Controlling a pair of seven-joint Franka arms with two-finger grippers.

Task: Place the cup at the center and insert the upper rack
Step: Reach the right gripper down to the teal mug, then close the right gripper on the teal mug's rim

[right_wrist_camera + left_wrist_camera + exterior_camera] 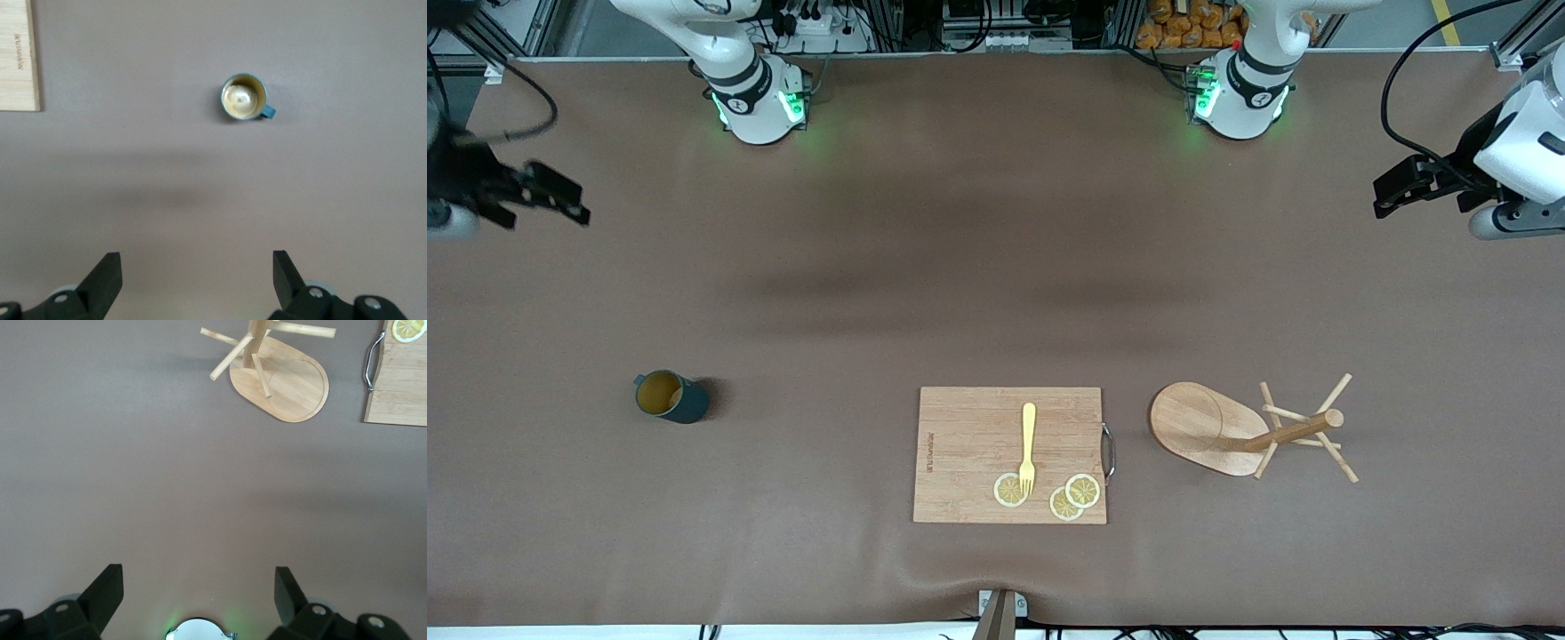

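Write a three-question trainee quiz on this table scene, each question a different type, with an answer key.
1. True or false: the cup stands on the cutting board.
2. Multiple choice: what lies on the cutting board with the fork? A) lemon slices B) a spoon C) a knife
3. Fill in: the upper rack sits toward the ____ arm's end of the table.

Key
1. False: it stands on the bare table, toward the right arm's end.
2. A: three lemon slices.
3. Left. The left gripper and right gripper both hang with jaws open over bare table, holding nothing.
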